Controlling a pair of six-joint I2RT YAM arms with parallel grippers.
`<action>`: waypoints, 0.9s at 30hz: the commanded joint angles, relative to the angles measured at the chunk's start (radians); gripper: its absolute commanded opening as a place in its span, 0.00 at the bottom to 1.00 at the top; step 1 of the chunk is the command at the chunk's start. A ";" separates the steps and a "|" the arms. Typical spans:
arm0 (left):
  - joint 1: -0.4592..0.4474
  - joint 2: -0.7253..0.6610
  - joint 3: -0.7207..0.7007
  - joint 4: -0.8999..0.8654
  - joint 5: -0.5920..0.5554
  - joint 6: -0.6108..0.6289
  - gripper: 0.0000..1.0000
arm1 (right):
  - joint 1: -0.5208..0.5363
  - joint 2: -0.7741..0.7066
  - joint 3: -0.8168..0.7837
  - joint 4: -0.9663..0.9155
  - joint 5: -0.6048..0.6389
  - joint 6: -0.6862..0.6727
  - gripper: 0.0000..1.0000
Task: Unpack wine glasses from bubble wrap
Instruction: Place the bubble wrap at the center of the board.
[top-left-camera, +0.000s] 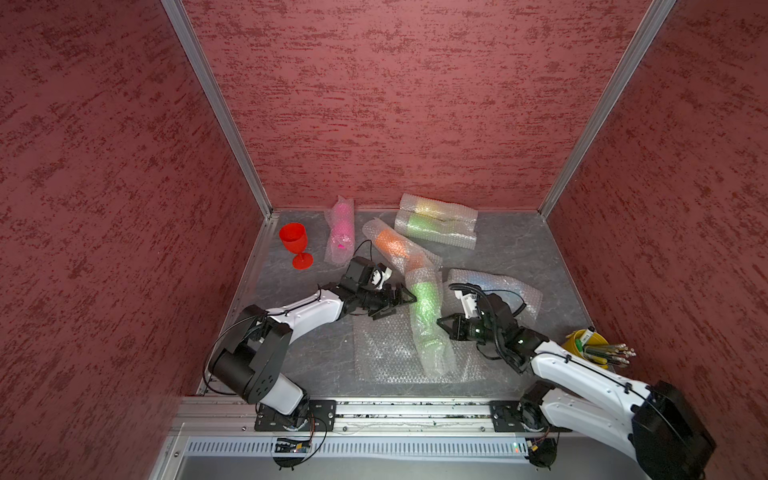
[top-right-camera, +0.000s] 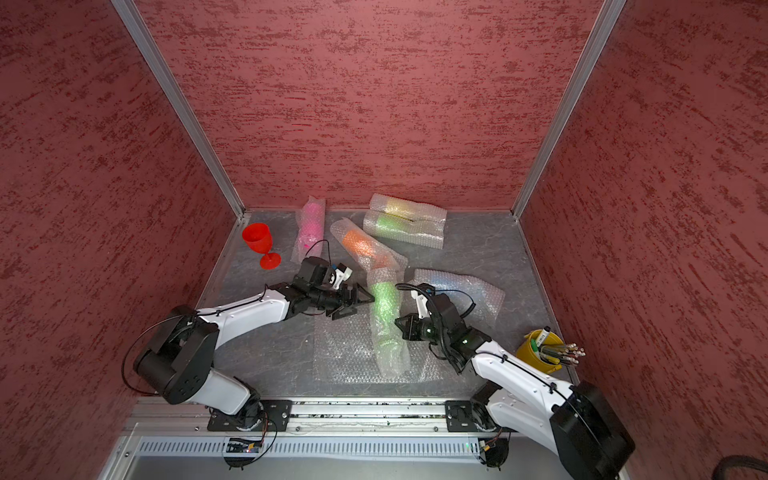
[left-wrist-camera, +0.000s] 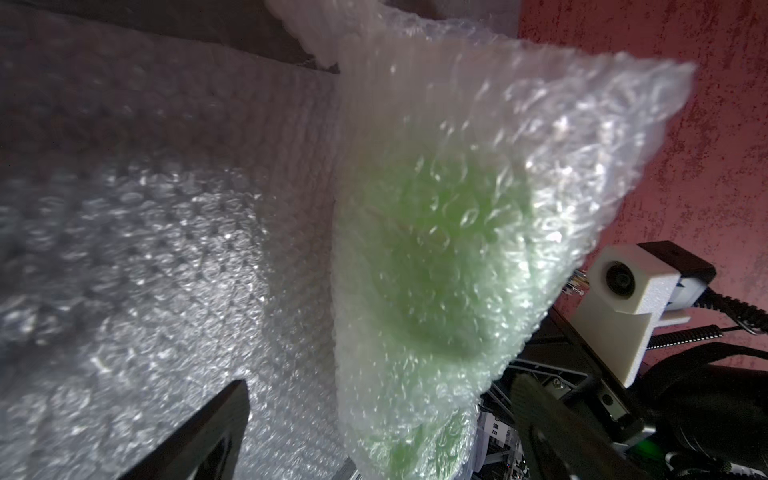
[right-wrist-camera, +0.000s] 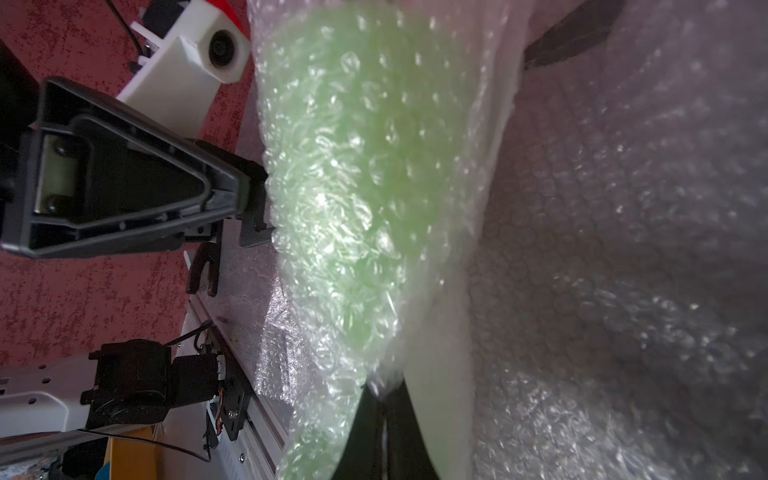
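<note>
The worktop (top-left-camera: 532, 249) carries 7 goblets: 1 bare and 6 inside sleeves of bubble wrap. The red goblet (top-left-camera: 293, 241) is the bare 1, and it stands upright on its foot in the far left corner. Just beside it the pink goblet (top-left-camera: 341, 226) lies in its sleeve, reaching back to the far edge. 2 more sleeves lie side by side along the middle of the far edge. They hold the yellow goblet (top-left-camera: 428, 206), nearest the wall, and a light green goblet (top-left-camera: 417, 224) in front of it. The orange goblet (top-left-camera: 390, 245) lies in a sleeve that slants from there toward the centre.

The other light green goblet (top-left-camera: 426, 297) lies at the centre in a long sleeve (top-left-camera: 434, 357) that runs toward the front edge. The near end of that sleeve rests on 1 flat sheet (top-left-camera: 382, 353) of bubble wrap. The blue goblet (top-left-camera: 473, 277) shows faintly through a sleeve right of centre, behind the right arm.

2 arms reach in from the front edge. The left claw (top-left-camera: 399, 307) has its jaws wide apart and holds nothing; its tips are at the left side of the centre sleeve. The right claw (top-left-camera: 440, 323) has its jaws pressed together, pinching the bubble wrap on that sleeve's right side. In the right wrist view its 2 dark fingers (right-wrist-camera: 361, 440) meet on the plastic.

1 yellow cup (top-left-camera: 575, 343) of utensils stands at the right edge, near the front corner.
</note>
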 joint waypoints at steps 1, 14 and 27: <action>-0.002 -0.046 0.038 -0.133 -0.047 0.071 1.00 | -0.005 0.040 0.048 0.050 0.011 0.017 0.00; -0.126 -0.057 0.120 -0.308 -0.164 0.149 0.97 | -0.005 0.004 0.164 -0.181 0.099 -0.071 0.48; -0.245 -0.041 0.165 -0.363 -0.244 0.184 0.95 | -0.002 0.022 0.144 -0.272 0.031 -0.142 0.45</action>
